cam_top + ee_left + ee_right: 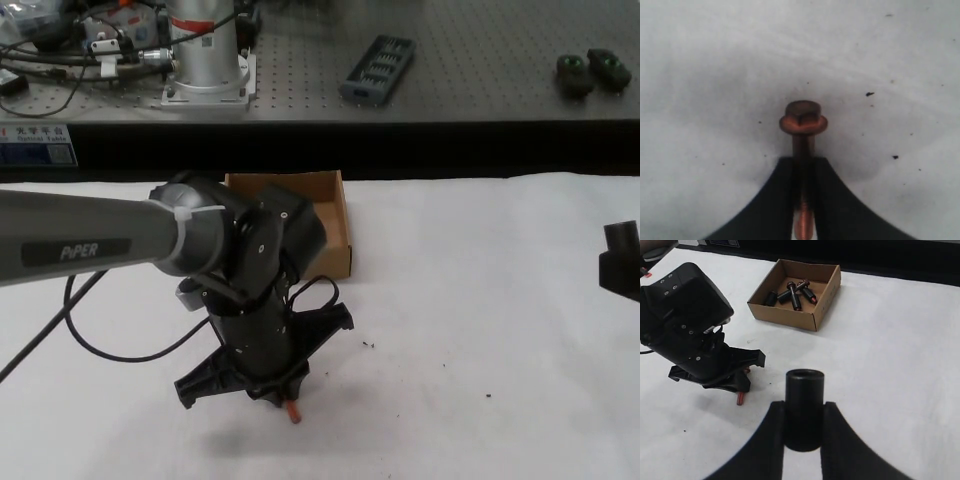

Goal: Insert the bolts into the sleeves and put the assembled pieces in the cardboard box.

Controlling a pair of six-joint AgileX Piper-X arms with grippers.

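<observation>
Left gripper (803,162): closes almost fully on the shank of a copper bolt (803,124), pinching it between two black fingers (765,210). Leaves the flanged hex head sticking out past the tips, aimed level along the white cloth (700,75). Hangs low over the near part of the bench, bolt head close to the cloth; cannot tell whether touching.

Right gripper (804,407): clamps a black sleeve (804,385) from both sides, spread only as far as the sleeve's body. Shows the sleeve's open end beyond the fingertips, free of them. Sits off to the right, well apart from the left arm.

Cardboard box (785,317): stands just beyond the left gripper, open on top, with several assembled pieces (792,292) lying together inside.

Leaves bare cloth between the two grippers and to the right of the box. Has a black cable (110,345) trailing on the cloth left of the left arm. Ends, at the far side, at the cloth's edge before a perforated metal table (450,70).
</observation>
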